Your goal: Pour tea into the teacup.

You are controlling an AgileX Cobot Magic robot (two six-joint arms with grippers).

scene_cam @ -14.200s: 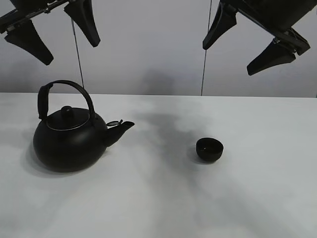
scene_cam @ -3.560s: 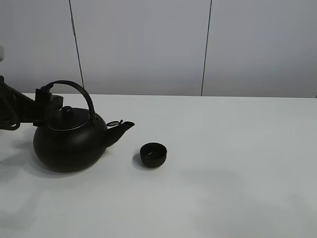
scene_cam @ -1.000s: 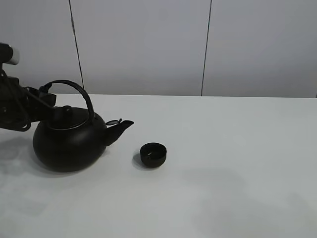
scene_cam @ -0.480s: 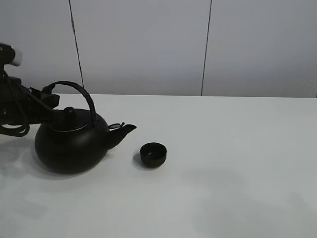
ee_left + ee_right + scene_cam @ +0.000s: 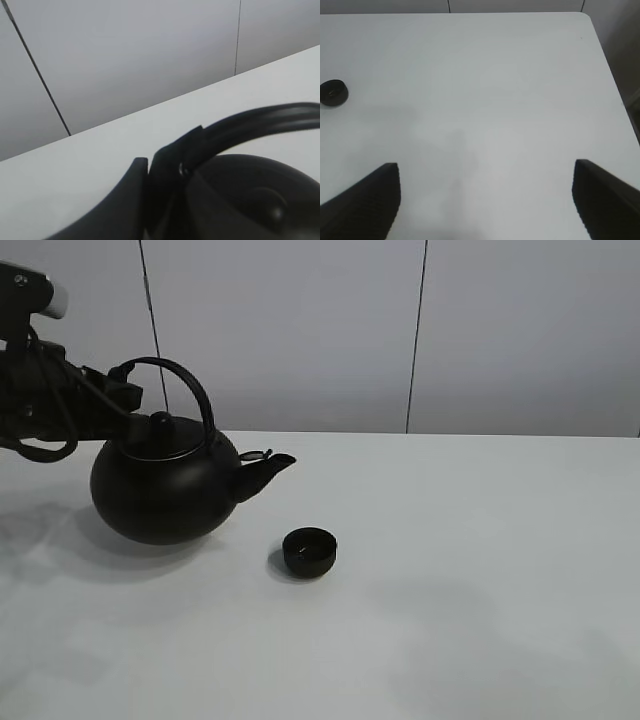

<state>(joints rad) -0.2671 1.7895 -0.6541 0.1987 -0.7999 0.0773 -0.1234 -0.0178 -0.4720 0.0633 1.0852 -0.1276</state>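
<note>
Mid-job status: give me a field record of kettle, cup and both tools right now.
teacup: upright on the table, nothing touching it
kettle: off the table, roughly upright, spout toward the teacup but not over it
left tool: shut on the kettle's handle
right tool: open, holding nothing
pour: not yet begun

Your high exterior camera faces the wall (image 5: 300, 330) across the table (image 5: 480, 590), with the teacup (image 5: 309, 552) mid-frame. Your left wrist camera sits tight against the kettle (image 5: 240, 195) near the teacup. Your right wrist camera looks down from well away. Those 2, exterior and right wrist, share the teacup.
</note>
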